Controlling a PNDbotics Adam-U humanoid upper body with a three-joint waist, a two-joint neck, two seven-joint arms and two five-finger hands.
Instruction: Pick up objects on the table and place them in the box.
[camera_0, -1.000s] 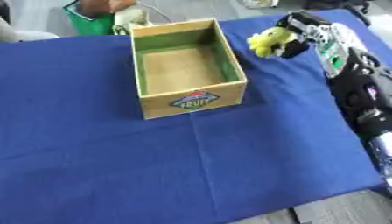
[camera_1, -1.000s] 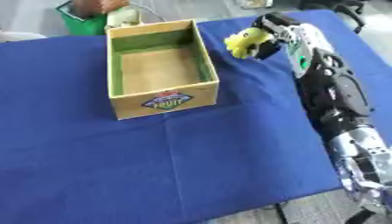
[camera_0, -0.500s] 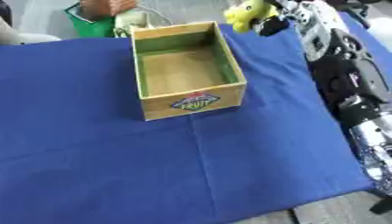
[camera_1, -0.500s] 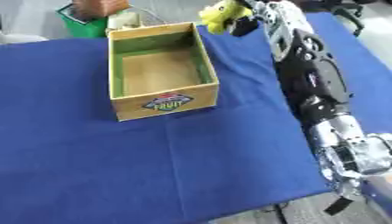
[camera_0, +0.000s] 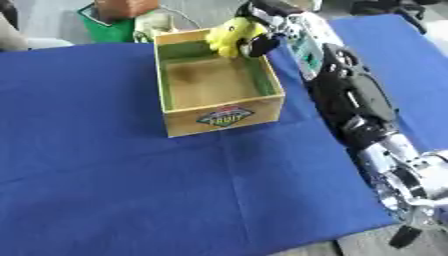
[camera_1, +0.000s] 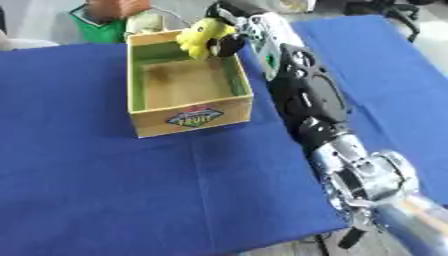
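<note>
A yellow toy (camera_0: 229, 36) hangs over the far right corner of the wooden box (camera_0: 220, 116), held above its green-lined inside. My right hand (camera_0: 260, 39) is shut on the toy, its dark fingers curled round the right side. The right arm stretches from the lower right along the box's right wall. The box has a fruit label on its front and nothing shows on its floor. My left hand is in no view.
A blue cloth (camera_0: 105, 175) covers the table. Behind the box stand a green container (camera_0: 109, 26) and a pale object (camera_0: 156, 24) off the cloth. The table's front edge runs near the lower right corner.
My right hand has carried the yellow toy leftward from beside the box to above its far right corner. The camera has barely shifted.
</note>
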